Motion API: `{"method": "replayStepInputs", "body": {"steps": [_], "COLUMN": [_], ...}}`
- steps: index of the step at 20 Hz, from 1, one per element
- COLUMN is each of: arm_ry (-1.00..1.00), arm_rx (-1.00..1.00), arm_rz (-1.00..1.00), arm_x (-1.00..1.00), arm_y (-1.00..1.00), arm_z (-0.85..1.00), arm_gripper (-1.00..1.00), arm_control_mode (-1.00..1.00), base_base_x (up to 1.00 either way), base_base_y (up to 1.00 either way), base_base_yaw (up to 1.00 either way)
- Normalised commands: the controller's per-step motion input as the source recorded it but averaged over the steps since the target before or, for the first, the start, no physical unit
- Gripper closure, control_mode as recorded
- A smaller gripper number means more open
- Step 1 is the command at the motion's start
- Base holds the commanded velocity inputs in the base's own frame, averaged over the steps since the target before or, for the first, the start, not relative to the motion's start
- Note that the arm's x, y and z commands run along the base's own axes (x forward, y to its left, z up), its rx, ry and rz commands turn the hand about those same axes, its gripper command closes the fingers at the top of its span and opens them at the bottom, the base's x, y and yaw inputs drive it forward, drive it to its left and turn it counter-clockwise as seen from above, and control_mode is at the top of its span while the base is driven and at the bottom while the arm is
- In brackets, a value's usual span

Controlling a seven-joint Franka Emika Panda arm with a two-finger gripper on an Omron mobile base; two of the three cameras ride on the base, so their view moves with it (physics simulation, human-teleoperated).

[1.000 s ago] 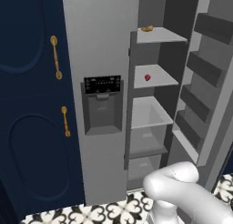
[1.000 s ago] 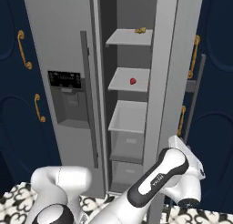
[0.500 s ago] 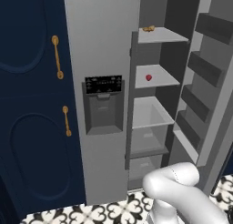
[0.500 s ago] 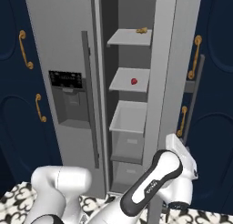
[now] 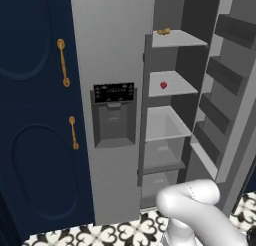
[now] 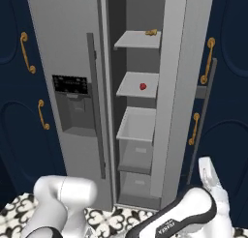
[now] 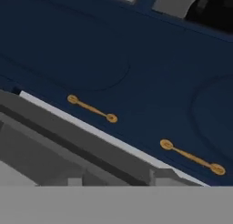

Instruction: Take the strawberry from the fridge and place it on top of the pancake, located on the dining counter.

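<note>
Fridge right door swung open, pale shelves showing. Strawberry sits alone on 2nd shelf down, near middle, well apart from small golden-brown bit on top shelf. Arm low beside open door; hand faces navy cabinets with gold handles. Fingers: cannot tell if apart or together. Berry likely very light, soft, bruises easily, may roll; best pinched gently across widest part, light squeeze.
</note>
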Motion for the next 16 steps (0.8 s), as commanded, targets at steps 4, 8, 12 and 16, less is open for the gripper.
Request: {"method": "replayStepInputs", "body": {"steps": [4,8,12,16], "arm_ry": [0.0,0.12,0.27,0.37], "arm_rx": [-0.07,-0.18,-0.34,-0.41], "arm_rz": [0.0,0.0,0.0,0.0], "arm_x": [-0.92,-0.76,-0.58,-0.49], "arm_y": [0.42,0.46,0.93,1.0], "arm_z": [0.9,1.0,1.0,0.84], "arm_gripper": [-1.0,-1.0,-1.0,-1.0], "arm_control_mode": [-1.0,-1.0,-1.0,-1.0], "base_base_x": [0.0,0.0,0.0,0.0], "base_base_y": [0.0,0.0,0.0,0.0], "base_base_yaw": [0.0,0.0,0.0,0.0]}}
